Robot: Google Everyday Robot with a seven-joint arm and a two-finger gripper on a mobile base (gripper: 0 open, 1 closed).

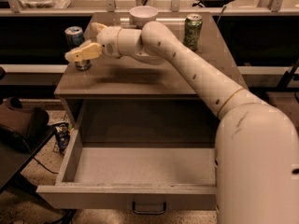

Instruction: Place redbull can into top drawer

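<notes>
The redbull can point(75, 35) stands upright at the left edge of the cabinet top point(140, 78). My gripper point(80, 42) has reached in from the right and is at the can. It is open: the near finger point(83, 52) crosses in front of the can's lower half, and the far finger point(96, 28) shows behind and to the right of it. I cannot tell whether either finger touches the can. The top drawer point(126, 200) is pulled out wide below the cabinet top. Its inside is bare, and the dark handle point(148, 208) is on the front panel.
A wider green patterned can point(192, 31) stands at the back right of the cabinet top, and a white bowl point(143, 14) at the back middle. My arm point(196, 73) spans the top's right half. A dark chair point(21, 129) stands left of the drawer.
</notes>
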